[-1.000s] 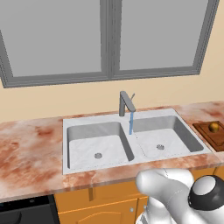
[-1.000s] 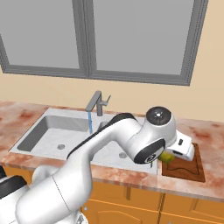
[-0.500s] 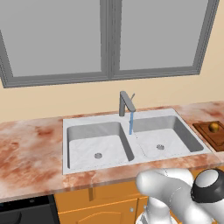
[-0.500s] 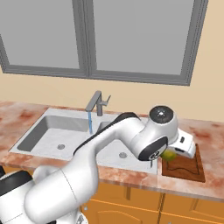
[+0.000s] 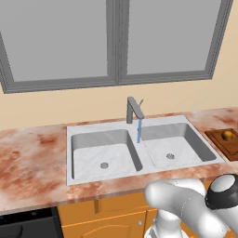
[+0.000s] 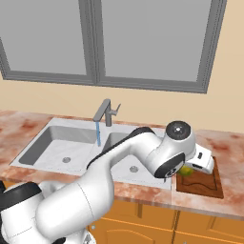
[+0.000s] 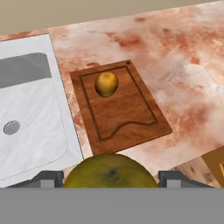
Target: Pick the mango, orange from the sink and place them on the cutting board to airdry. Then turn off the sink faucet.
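Observation:
My gripper (image 7: pixel 109 180) is shut on the mango (image 7: pixel 109 171), a yellow-green olive fruit held between the dark fingertips (image 7: pixel 47 178). It hangs above the near end of the cutting board (image 7: pixel 131 114), a reddish-brown grooved board. The orange (image 7: pixel 106 83) lies on the board's far part. From the right base, the mango (image 6: pixel 185 170) peeks out under the hand, with the gripper (image 6: pixel 190 167) over the board's (image 6: pixel 206 182) left edge. The sink (image 5: pixel 88 160) holds no fruit that I can see. A blue stream runs from the sink faucet (image 5: pixel 134 109).
A marbled reddish counter (image 5: pixel 32 162) surrounds the sink, and the board (image 5: pixel 225 142) with the orange (image 5: pixel 227 135) sits to the right of it. A grey-framed window (image 5: pixel 111 42) fills the wall behind. Wooden cabinet fronts (image 6: pixel 200 228) run below the counter.
The hand with the mango has drifted slightly right over the board. The orange, the faucet and the running water are unchanged.

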